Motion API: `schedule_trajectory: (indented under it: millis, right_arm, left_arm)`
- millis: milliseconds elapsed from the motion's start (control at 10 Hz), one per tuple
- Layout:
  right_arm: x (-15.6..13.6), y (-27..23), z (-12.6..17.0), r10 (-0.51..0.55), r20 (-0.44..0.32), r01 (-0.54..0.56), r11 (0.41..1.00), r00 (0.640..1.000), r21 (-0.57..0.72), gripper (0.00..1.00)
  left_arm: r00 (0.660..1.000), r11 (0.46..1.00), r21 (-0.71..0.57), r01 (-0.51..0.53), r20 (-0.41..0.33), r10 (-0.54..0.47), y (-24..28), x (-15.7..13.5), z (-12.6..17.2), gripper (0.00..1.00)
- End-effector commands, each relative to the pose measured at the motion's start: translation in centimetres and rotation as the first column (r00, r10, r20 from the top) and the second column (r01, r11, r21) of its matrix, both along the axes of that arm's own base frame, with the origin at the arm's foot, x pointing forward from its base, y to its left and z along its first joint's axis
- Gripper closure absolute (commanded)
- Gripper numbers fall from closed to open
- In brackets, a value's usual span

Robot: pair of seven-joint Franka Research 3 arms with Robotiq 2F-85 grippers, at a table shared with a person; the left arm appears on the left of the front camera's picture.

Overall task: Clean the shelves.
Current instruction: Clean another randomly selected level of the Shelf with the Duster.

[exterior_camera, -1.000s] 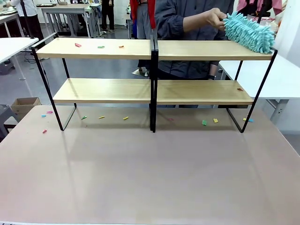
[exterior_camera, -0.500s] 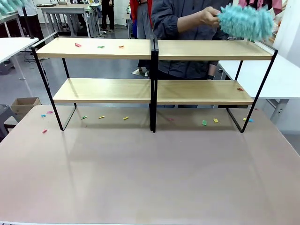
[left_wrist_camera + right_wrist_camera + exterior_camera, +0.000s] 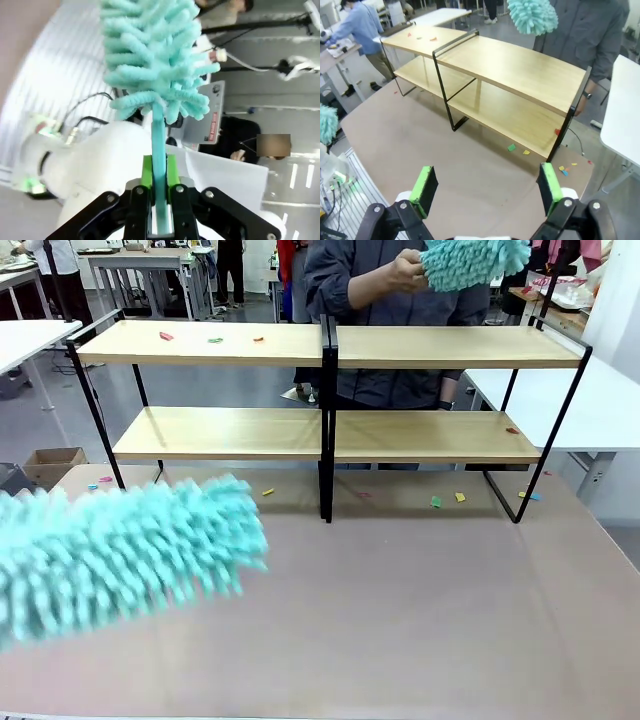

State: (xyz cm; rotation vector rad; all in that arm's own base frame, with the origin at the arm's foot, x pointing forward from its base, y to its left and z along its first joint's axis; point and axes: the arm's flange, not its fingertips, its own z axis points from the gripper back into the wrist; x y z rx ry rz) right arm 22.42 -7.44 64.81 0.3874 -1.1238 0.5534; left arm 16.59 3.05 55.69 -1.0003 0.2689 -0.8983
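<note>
We find the left gripper [image 3: 159,176] clamped on the thin handle of a teal duster [image 3: 120,550], green pads pressed against it from both sides. The right gripper [image 3: 487,192] stands with its fingers wide apart and nothing between them. The shelves [image 3: 430,346] stand toward the far side of the table [image 3: 420,620]. Their long axis runs from the robot's left to its right, the open face is turned toward the robot, and a black upright [image 3: 326,420] divides them at the middle. The duster's fluffy head hangs well in front of the shelves' left half and touches neither board. It is blurred, but it appears to lie roughly along the shelves' length, tip toward the middle. We judge the step in hand to be lowering that head toward the table in front of the shelves; paper scraps lie on the left half of the upper board. To do it well, we recommend laying the head flat, sweeping along the table toward its left end, and touching the shelf legs only lightly, since the thin frame may slide. Behind the shelves' right half, a person's hand [image 3: 405,270] holds a second duster [image 3: 470,260] above the upper board, so the arm should keep left of the upright. Further scraps lie on the table beneath the shelves.
</note>
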Motion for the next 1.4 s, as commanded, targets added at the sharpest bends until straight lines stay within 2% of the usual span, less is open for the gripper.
schedule_trajectory:
  millis: [0, 100, 200, 300, 400, 500, 600, 900, 1000, 1200, 1300]
  right_arm:
    - [0.0, 0.0, 0.0, 0.010, 0.005, -0.010, 1.000, 1.000, 0.007, 0.00]
    - [0.0, 0.0, 0.0, 0.010, 0.005, -0.010, 1.000, 1.000, 0.007, 0.00]
    - [0.0, 0.0, 0.0, 0.010, 0.005, -0.010, 1.000, 1.000, 0.007, 0.00]
    - [0.0, 0.0, 0.0, 0.010, 0.005, -0.010, 1.000, 1.000, 0.007, 0.00]
    - [0.0, 0.0, 0.0, 0.010, 0.005, -0.010, 1.000, 1.000, 0.007, 0.00]
    - [0.0, 0.0, 0.0, 0.010, 0.005, -0.010, 1.000, 1.000, 0.007, 0.00]
    - [0.0, 0.0, 0.0, 0.010, 0.005, -0.010, 1.000, 1.000, 0.007, 0.00]
    - [0.0, 0.0, 0.0, 0.010, 0.005, -0.010, 1.000, 1.000, 0.007, 0.00]
    - [0.0, 0.0, 0.0, 0.010, 0.005, -0.010, 1.000, 1.000, 0.007, 0.00]
    - [0.0, 0.0, 0.0, 0.010, 0.005, -0.010, 1.000, 1.000, 0.007, 0.00]
    - [0.0, 0.0, 0.0, 0.010, 0.005, -0.010, 1.000, 1.000, 0.007, 0.00]
  left_arm:
    - [0.997, 0.998, 0.048, -0.046, -0.061, 0.049, -1.4, 1.9, 1.8, 0.88]
    - [1.000, 1.000, 0.000, 0.000, 0.000, 0.000, 0.0, 0.0, 0.0, 0.88]
    - [1.000, 1.000, 0.000, 0.000, 0.000, 0.000, 0.0, 0.0, 0.0, 0.88]
    - [0.999, 0.999, 0.035, -0.004, -0.041, 0.005, -1.8, 0.5, -0.8, 0.88]
    - [0.999, 1.000, -0.011, 0.001, -0.045, -0.002, -3.1, 0.1, -1.2, 0.88]
    - [0.998, 0.999, -0.017, -0.039, -0.057, 0.038, -5.7, 0.2, -2.1, 0.88]
    - [0.996, 1.000, -0.004, -0.015, -0.085, 0.015, -9.8, 1.1, -3.3, 0.88]
    - [0.981, 0.987, 0.107, -0.122, -0.137, 0.137, -20.3, 6.4, -6.6, 0.88]
    - [0.970, 0.964, 0.187, -0.187, -0.123, 0.212, -23.5, 8.0, -8.4, 0.88]
    - [0.943, 0.929, 0.236, -0.285, -0.103, 0.316, -27.0, 9.7, -11.7, 0.88]
    - [0.921, 0.904, 0.217, -0.370, -0.039, 0.387, -28.4, 10.1, -13.3, 0.88]
